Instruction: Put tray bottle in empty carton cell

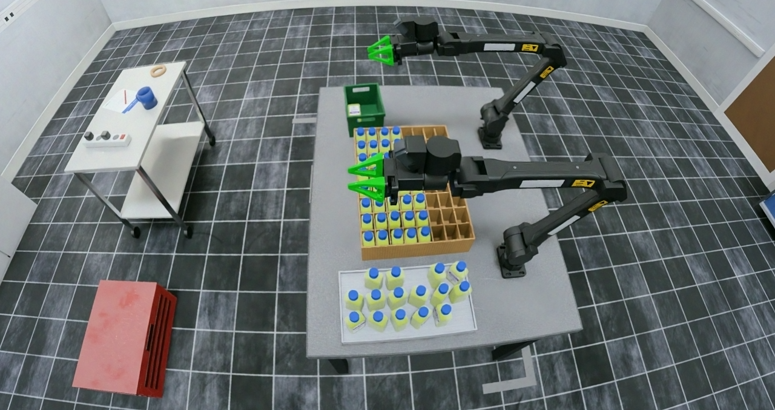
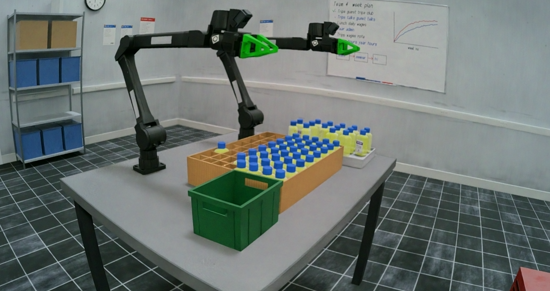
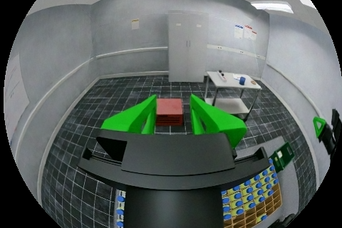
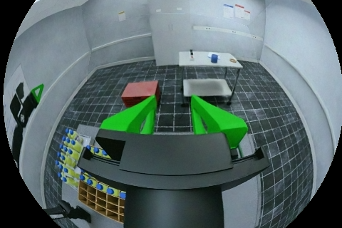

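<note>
The carton (image 1: 417, 251) (image 2: 311, 184) holds rows of yellow bottles with blue caps. The row nearest the green bin has four-cell filling cut short, with an empty cell (image 1: 408, 131) at its end. A lone bottle (image 2: 221, 148) stands apart among the other cells. The tray (image 1: 471, 321) (image 2: 359, 163) holds several upright bottles, one of them a bottle (image 1: 395, 278) near its carton side. My left gripper (image 1: 349, 178) (image 2: 357, 49) (image 3: 173, 99) is partly open and empty, high above the carton. My right gripper (image 1: 369, 52) (image 2: 276, 50) (image 4: 173, 99) is partly open and empty, high up beyond the green bin.
A green bin (image 1: 371, 120) (image 2: 215, 222) (image 3: 288, 149) stands close to the carton's end, with a pale labelled thing (image 1: 353, 109) inside. A white cart (image 1: 108, 155) and a red cabinet (image 1: 116, 337) stand off the table. My left arm hides part of the carton in the top view.
</note>
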`<action>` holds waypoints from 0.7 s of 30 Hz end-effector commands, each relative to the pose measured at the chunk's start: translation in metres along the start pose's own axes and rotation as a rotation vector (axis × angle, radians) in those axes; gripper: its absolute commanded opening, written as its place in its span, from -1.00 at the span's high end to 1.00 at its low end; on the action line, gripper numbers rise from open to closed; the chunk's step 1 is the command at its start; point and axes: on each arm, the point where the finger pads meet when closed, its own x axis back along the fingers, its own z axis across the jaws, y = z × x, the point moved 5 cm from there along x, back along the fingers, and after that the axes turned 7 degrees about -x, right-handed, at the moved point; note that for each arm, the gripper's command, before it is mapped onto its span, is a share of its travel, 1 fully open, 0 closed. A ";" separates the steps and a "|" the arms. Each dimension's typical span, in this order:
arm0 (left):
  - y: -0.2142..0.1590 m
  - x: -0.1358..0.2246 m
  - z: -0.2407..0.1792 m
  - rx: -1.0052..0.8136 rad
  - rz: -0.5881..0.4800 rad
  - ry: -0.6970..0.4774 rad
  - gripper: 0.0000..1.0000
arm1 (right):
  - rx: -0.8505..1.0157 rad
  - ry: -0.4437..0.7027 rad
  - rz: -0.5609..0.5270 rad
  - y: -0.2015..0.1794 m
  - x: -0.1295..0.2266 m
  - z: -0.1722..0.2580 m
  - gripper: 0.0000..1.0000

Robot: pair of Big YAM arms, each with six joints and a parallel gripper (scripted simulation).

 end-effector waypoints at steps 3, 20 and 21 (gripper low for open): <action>0.044 -0.003 0.003 -0.010 -0.084 0.009 0.16 | -0.123 0.039 0.148 -0.041 0.027 0.043 0.13; 0.044 -0.003 0.003 -0.010 -0.084 0.009 0.16 | -0.184 0.018 0.524 -0.160 0.088 0.098 0.13; 0.044 -0.003 0.003 -0.010 -0.084 0.009 0.16 | -0.183 0.014 0.548 -0.168 0.094 0.101 0.13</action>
